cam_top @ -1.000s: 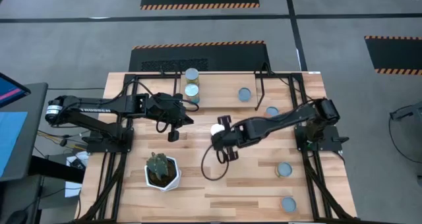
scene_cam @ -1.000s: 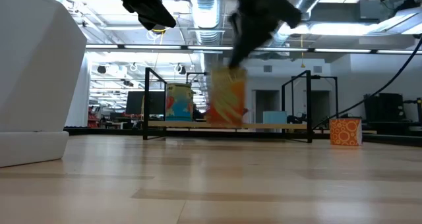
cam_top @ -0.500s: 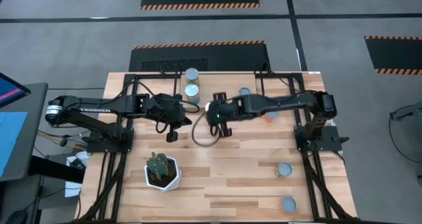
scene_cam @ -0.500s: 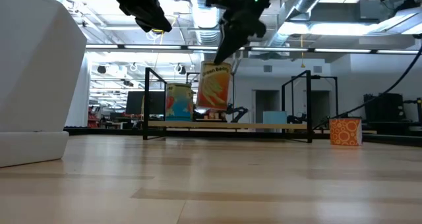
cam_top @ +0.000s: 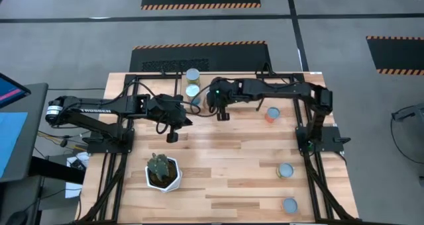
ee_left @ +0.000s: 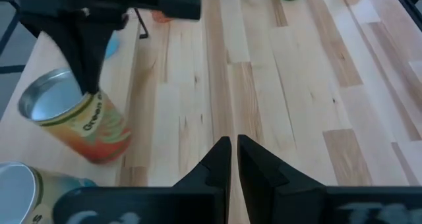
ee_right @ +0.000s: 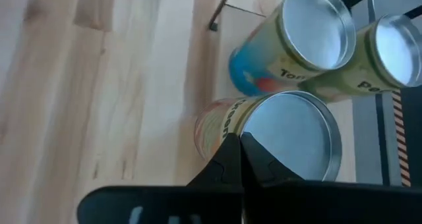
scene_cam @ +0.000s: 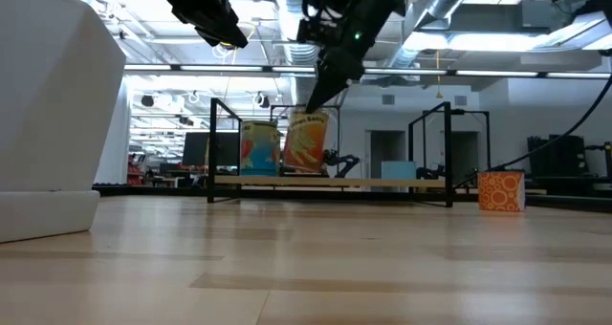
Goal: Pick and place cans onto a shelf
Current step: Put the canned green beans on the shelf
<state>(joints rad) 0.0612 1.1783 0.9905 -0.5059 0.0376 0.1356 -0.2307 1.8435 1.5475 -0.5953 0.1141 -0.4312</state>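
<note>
My right gripper (cam_top: 219, 110) is shut on an orange-labelled can (scene_cam: 306, 141) with a silvery top (ee_right: 290, 135), beside two cans (cam_top: 193, 74) (cam_top: 193, 90) standing on the shelf (scene_cam: 382, 183) at the table's far edge. The left wrist view shows the can (ee_left: 82, 125) tilted under the dark fingers. My left gripper (ee_left: 233, 151) hovers over the table left of the held can, shut and holding nothing. Loose cans (cam_top: 272, 114) (cam_top: 285, 170) (cam_top: 289, 204) stand on their bases on the table's right side. My right gripper pinches the can's top rim (ee_right: 254, 109) between its two fingers, one on the lid side and one on the labelled wall. The fingers (ee_left: 86, 79) slant down from above. The can hangs tilted below them, its bottom just above the shelf's board in the low view.
A white hexagonal pot with a cactus (cam_top: 162, 172) stands near the table's front left and fills the left of the low view (scene_cam: 48, 124). The shelf's thin black legs (scene_cam: 448, 158) rise at the far edge. Bare wood lies in the table's middle.
My right gripper has carried the orange can from the table's middle toward the far edge and the left, up to the two cans on the shelf. It has stayed shut on the can, which hangs tilted.
</note>
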